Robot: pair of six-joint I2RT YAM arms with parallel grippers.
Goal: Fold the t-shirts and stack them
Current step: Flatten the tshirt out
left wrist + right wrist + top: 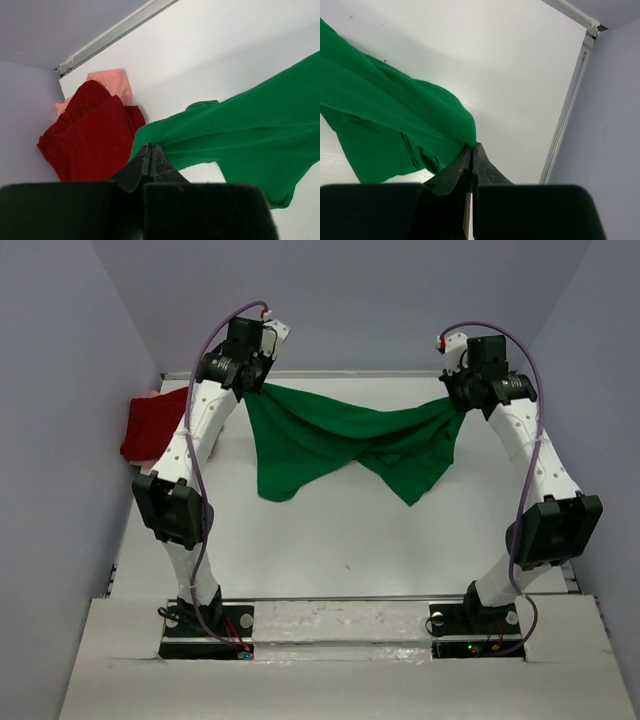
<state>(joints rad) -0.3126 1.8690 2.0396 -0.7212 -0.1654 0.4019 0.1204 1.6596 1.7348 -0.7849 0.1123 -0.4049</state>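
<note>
Both jaws clamp the green t-shirt point(340, 440) near the red t-shirt point(150, 425); stretch it more and your pinch slips.

White arms point(195, 435) with black joints point(172, 508) (purple cables point(203, 352) alongside).

The green t-shirt point(330, 440) is soft, matt cloth that drapes in loose folds. The dark red t-shirt point(90, 135) and the pale pink t-shirt point(112, 82), at the desk's far left corner, look like the same dull fabric. The desk point(330, 540) is white, smooth and faintly grained. The left tool point(149, 147) and right tool point(472, 146) have matt black, plastic-looking fingers. A pale strip point(115, 32) with a slight sheen lines the far edge.
</note>
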